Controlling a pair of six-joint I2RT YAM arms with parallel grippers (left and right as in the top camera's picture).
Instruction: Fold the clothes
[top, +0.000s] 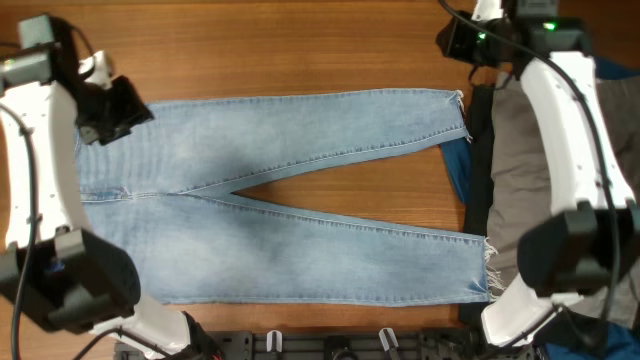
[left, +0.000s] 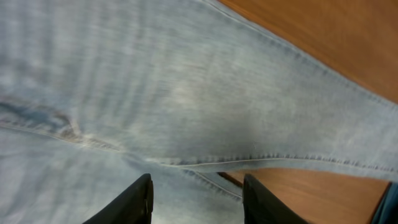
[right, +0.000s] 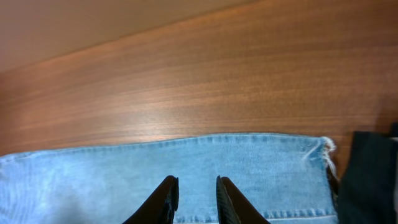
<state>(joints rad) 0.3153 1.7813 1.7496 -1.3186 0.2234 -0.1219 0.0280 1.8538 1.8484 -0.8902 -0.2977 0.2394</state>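
Jeans (top: 280, 200) lie flat across the bench (top: 300, 40), waist near its left edge, legs splayed in a V toward the right. The left gripper (left: 199, 202) hovers over the far leg near the waist, jaws apart, empty. The right gripper (right: 194, 200) hangs above the far leg's hem, jaws narrowly parted, empty. A bright-blue garment (top: 458, 165), a black garment (top: 480, 170) and a grey garment (top: 520, 170) crowd the right edge.

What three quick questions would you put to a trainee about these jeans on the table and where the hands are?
1. True or false: the jeans lie folded in half.
2. The right hand hovers over: A a leg hem, B the waistband, C the garment pile.
3. What shows between the two legs?
Key: 1 false, spread flat; 2 A; 3 bare wooden table.
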